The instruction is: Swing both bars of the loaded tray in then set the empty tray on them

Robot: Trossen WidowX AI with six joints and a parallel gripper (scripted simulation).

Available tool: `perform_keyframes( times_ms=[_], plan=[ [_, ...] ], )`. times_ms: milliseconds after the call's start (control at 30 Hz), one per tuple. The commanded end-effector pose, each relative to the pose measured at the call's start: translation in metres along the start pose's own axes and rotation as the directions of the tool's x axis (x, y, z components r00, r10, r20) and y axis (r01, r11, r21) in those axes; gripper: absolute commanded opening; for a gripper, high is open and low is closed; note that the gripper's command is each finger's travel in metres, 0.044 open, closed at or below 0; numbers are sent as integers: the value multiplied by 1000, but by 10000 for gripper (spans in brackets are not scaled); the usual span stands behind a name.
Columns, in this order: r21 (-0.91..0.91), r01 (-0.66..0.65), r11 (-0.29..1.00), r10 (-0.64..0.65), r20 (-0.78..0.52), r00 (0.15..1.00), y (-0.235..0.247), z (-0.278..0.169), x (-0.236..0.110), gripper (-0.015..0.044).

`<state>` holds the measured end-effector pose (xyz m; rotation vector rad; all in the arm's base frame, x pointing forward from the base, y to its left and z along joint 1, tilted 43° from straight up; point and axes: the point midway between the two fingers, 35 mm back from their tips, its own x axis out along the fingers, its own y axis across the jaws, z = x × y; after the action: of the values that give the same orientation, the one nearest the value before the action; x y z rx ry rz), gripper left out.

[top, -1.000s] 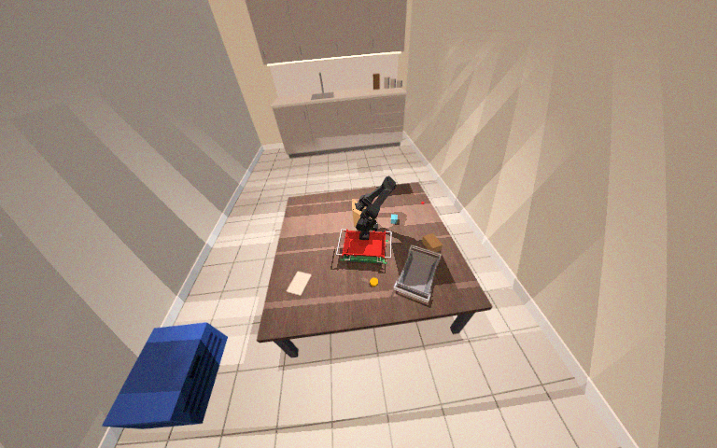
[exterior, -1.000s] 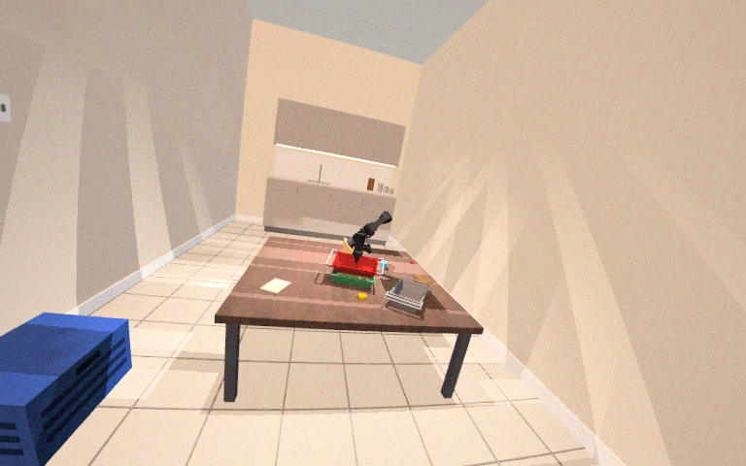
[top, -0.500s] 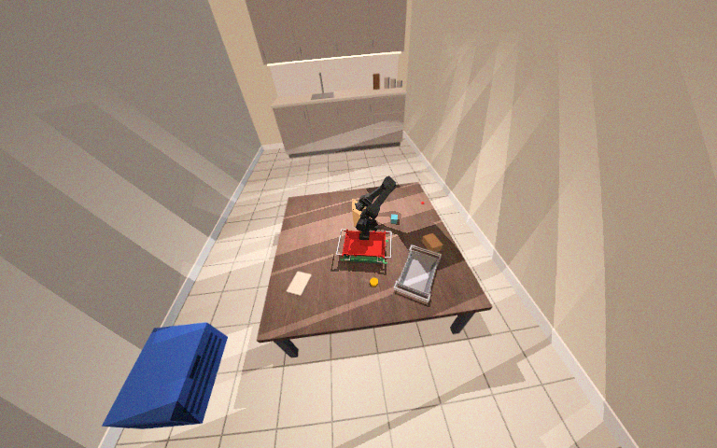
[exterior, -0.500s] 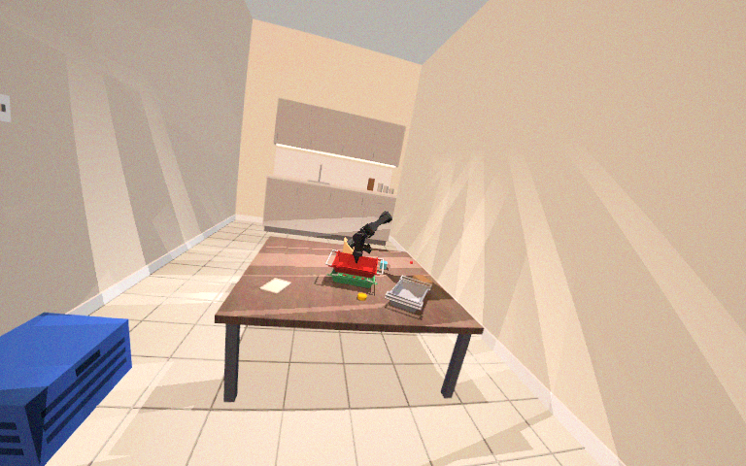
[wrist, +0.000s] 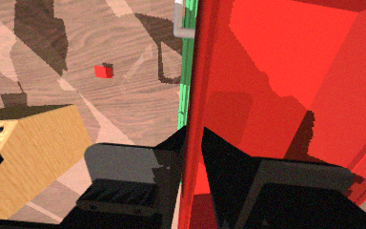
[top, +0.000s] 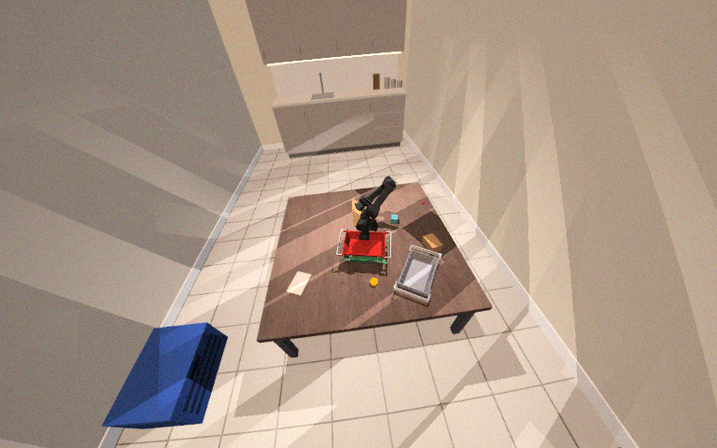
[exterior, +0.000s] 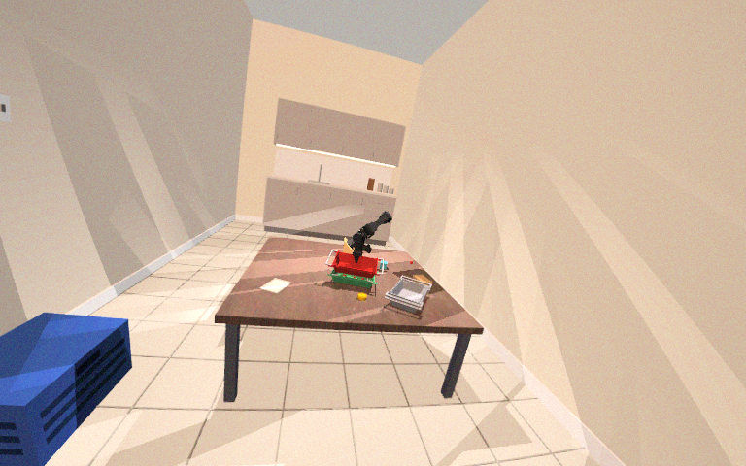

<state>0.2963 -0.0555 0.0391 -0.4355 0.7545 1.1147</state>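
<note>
My gripper (top: 363, 232) (exterior: 357, 256) (wrist: 194, 130) is shut on the far wall of the empty red tray (top: 364, 245) (exterior: 355, 265) (wrist: 286, 72). It holds the tray directly over the loaded green tray (top: 362, 259) (exterior: 352, 281) (wrist: 184, 107), whose rim shows just below it. White wire bars (top: 340, 242) (wrist: 181, 30) show at the ends of the stack. The load inside the green tray is hidden by the red tray. I cannot tell whether the red tray touches the bars.
A grey tray (top: 417, 274) (exterior: 408, 291) lies to the right. A tan box (top: 355, 209) (wrist: 38, 157), a cyan block (top: 394, 217), a small red cube (top: 422, 202) (wrist: 103, 72), a wooden block (top: 432, 241), a yellow puck (top: 373, 282) and a paper sheet (top: 299, 282) lie around.
</note>
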Motion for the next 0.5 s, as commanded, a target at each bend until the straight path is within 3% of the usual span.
perform_keyframes(
  times_ms=[0,467],
  plan=[
    [5,-14,1000,14,0,1000,4,1,7,0],
    [6,-22,1000,22,0,1000,7,2,12,0]
  ],
)
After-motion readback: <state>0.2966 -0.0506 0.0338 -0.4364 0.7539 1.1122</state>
